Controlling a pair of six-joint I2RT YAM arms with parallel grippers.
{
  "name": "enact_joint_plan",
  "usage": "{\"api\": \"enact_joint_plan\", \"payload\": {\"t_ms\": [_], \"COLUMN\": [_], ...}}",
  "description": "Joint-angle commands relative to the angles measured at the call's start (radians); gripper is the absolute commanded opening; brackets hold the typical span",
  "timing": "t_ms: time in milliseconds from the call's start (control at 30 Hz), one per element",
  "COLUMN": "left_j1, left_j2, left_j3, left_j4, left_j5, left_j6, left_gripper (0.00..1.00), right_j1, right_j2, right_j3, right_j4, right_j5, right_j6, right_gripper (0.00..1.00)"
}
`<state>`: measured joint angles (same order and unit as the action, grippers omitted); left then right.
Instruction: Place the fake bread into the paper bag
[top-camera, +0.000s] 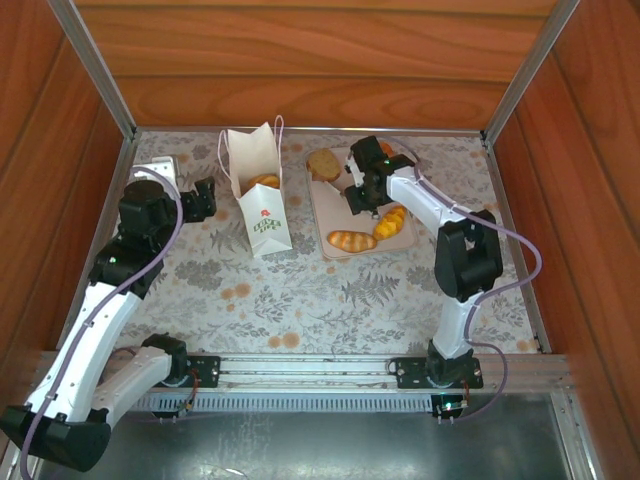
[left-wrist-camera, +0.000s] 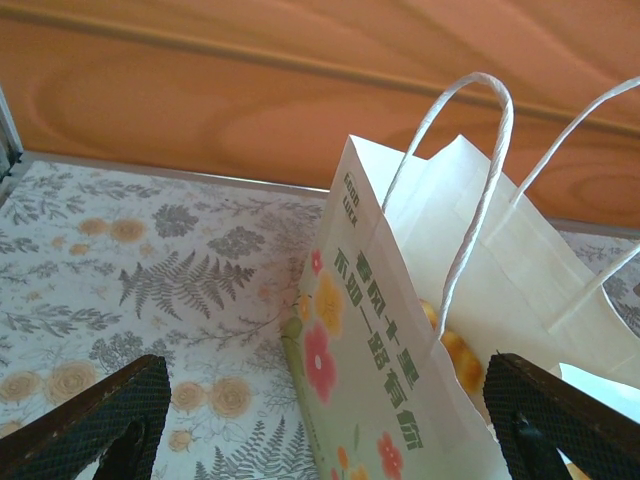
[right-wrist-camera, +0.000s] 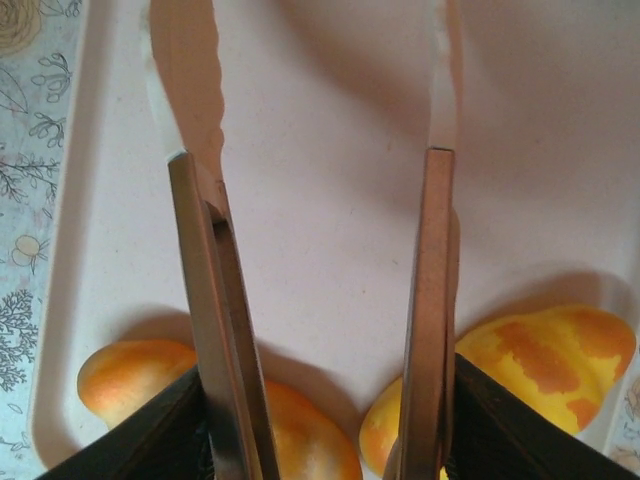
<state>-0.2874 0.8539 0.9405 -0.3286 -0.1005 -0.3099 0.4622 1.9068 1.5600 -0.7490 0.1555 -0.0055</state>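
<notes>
Our right hand (right-wrist-camera: 330, 425) grips the tongs (right-wrist-camera: 430, 280) (arms spread) over the tray (right-wrist-camera: 330, 120), fake bread (right-wrist-camera: 545, 350) flanking it; our left hand (top-camera: 203, 198) gapes, released, paper bag (left-wrist-camera: 400, 340) just ahead.

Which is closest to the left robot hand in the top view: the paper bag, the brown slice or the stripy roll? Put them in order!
1. Paper bag, right beside the left gripper.
2. Brown slice, at the tray's far left corner.
3. Stripy roll, on the tray's near side.
</notes>
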Motion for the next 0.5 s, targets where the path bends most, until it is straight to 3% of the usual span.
{"api": "enact_joint_plan", "payload": {"t_ms": [0, 467], "left_j1": [0.013, 0.021], "left_j2": [0.015, 0.054], "left_j3": [0.002, 0.007], "left_j4": [0.034, 0.061], "left_j5": [-0.002, 0.025], "left_j6": [0.017, 0.004], "left_gripper": [0.86, 0.87], "right_j1": [-0.015, -0.034], "right_j2": [0.025, 0.152], "right_j3": [0.052, 0.181], "right_j4": [0.024, 0.006], "right_j5": [-0.047, -0.104], "right_j6": [-0.038, -0.074], "right_gripper": [0.6, 0.66]}}
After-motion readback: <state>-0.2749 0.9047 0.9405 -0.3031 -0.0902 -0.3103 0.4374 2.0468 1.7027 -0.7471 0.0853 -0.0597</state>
